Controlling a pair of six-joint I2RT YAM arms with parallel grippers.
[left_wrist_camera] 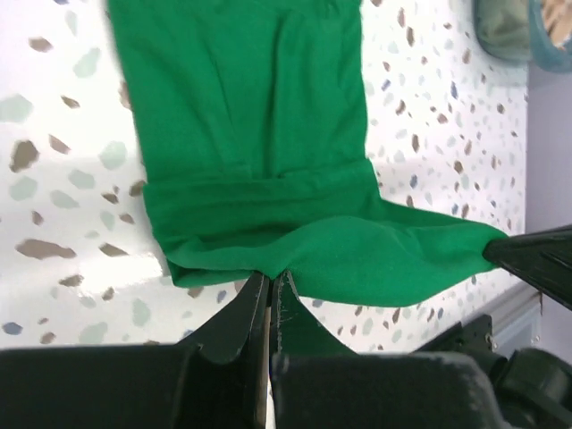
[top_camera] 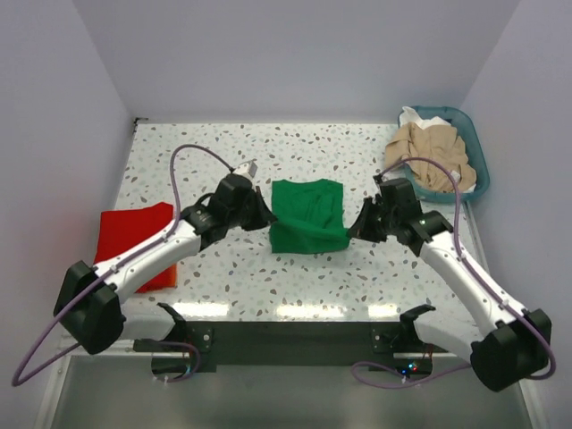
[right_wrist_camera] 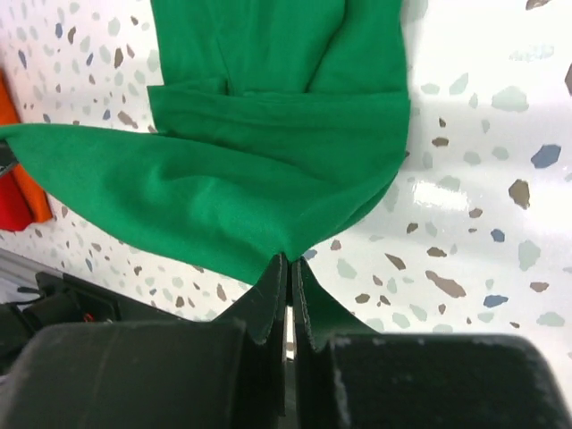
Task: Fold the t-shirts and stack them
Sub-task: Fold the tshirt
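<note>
Green t-shirt (top_camera: 307,214), near hem pinched in left claw (left_wrist_camera: 270,279) and right claw (right_wrist_camera: 288,264), grips plain only from wrists.

Red t-shirt (top_camera: 130,231) partly under the left arm (top_camera: 152,257); white t-shirt (top_camera: 425,116) mostly beneath the beige t-shirt (top_camera: 433,152)

Teal basket (top_camera: 483,166) and red shirt (top_camera: 132,234) flank open tabletop (top_camera: 308,147).

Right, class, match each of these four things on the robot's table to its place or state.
1 green t-shirt
2 red t-shirt
3 beige t-shirt
4 teal basket

A far right corner of the table
B gripped by left pincer and right pincer
C flat at the table's left edge
D heaped in the basket

Pairs: 1-B, 2-C, 3-D, 4-A
</note>
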